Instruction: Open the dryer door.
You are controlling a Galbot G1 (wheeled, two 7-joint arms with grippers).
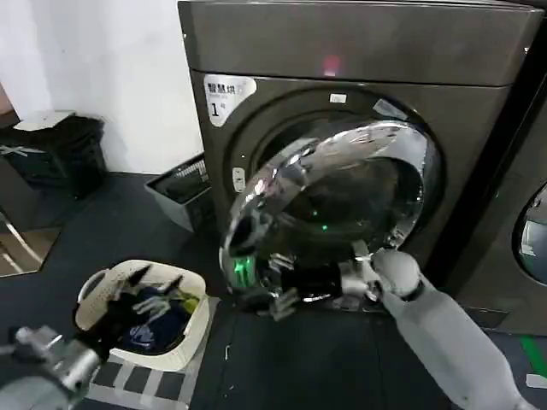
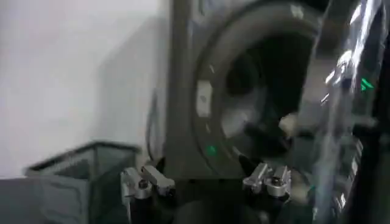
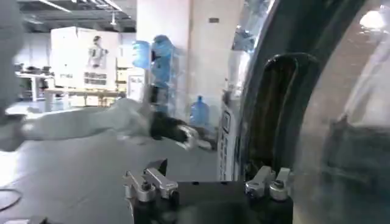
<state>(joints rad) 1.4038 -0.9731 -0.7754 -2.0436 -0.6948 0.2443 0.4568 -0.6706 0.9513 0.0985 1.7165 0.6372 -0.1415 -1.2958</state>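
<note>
The dryer [image 1: 359,43] is a dark grey-bronze machine with a white "1" sticker and a red light. The dryer door [image 1: 342,196], a chrome ring around dark glass, stands swung partly out from the round opening. My right gripper [image 1: 275,301] is at the door's lower outer rim, open. In the right wrist view the door's edge [image 3: 244,122] runs close beside one finger of that gripper [image 3: 207,182]. My left gripper [image 1: 152,292] hovers low on the left over a basket, open. In its wrist view this gripper [image 2: 207,181] faces the drum opening, with the door [image 2: 347,109] to one side.
A white laundry basket [image 1: 195,329] with dark clothes sits on the floor in front of the dryer to the left. A grey bin [image 1: 184,192] stands against the dryer's left side, with a black crate [image 1: 55,154] farther left. A neighbouring dark machine [image 1: 521,231] is on the right.
</note>
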